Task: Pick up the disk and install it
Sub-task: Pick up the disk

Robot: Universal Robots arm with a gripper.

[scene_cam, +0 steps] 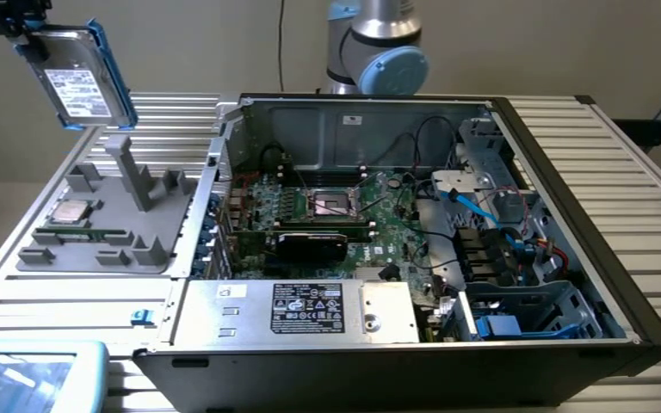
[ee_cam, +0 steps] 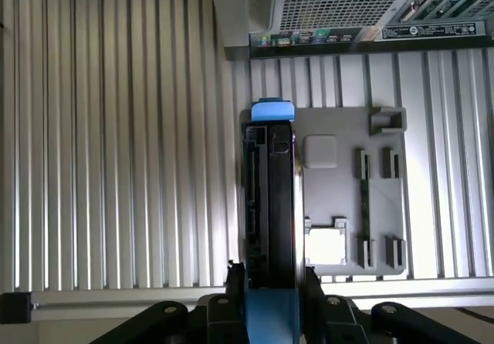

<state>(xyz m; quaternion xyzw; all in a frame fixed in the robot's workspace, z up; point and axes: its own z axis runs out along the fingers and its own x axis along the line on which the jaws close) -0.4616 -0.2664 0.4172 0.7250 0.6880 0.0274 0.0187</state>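
In the exterior view, the disk [scene_cam: 82,79] is showing a silver-grey face with a white label and blue rails along its edges. The gripper [scene_cam: 32,39] is clamping its upper end, so it is hanging tilted high above the grey tray [scene_cam: 113,217], to the exterior view's left of the open case [scene_cam: 423,379].

In the wrist view, the disk [ee_cam: 270,197] is appearing edge-on, dark, with a blue tab at its far end. The fingers [ee_cam: 234,278], partly open, are pressing on both its sides. It is reaching straight out from the jaws over the tray [ee_cam: 347,128] and the table [ee_cam: 116,128].
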